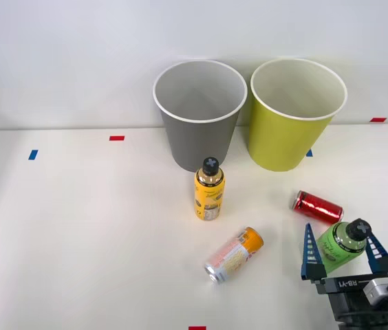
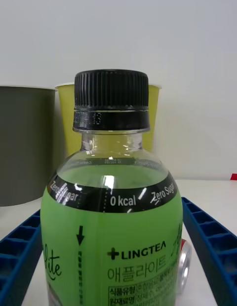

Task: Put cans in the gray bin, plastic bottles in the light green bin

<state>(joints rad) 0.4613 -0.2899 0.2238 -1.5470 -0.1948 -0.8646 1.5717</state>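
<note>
two bottles stand upright on the white surface (image 1: 77, 227): the green-labelled bottle (image 1: 340, 246) sits near the front right, and the right gripper (image 1: 343, 256) has its blue jaws spread to either side of it; whether they press the label cannot be told. in the right wrist view, the same green-labelled bottle (image 2: 111, 222) stands between the ribbed fingers (image 2: 210, 247). just behind it lies the red can (image 1: 316, 207) on its side. the orange-and-cream can (image 1: 234, 255) lies on its side toward the middle front, well apart from the gripper. the yellow-labelled bottle (image 1: 209, 190) stands just in front of the gray bin (image 1: 200, 113). the light green bin (image 1: 294, 113) stands beside the gray one, to its right, both at the back of the surface.
</note>
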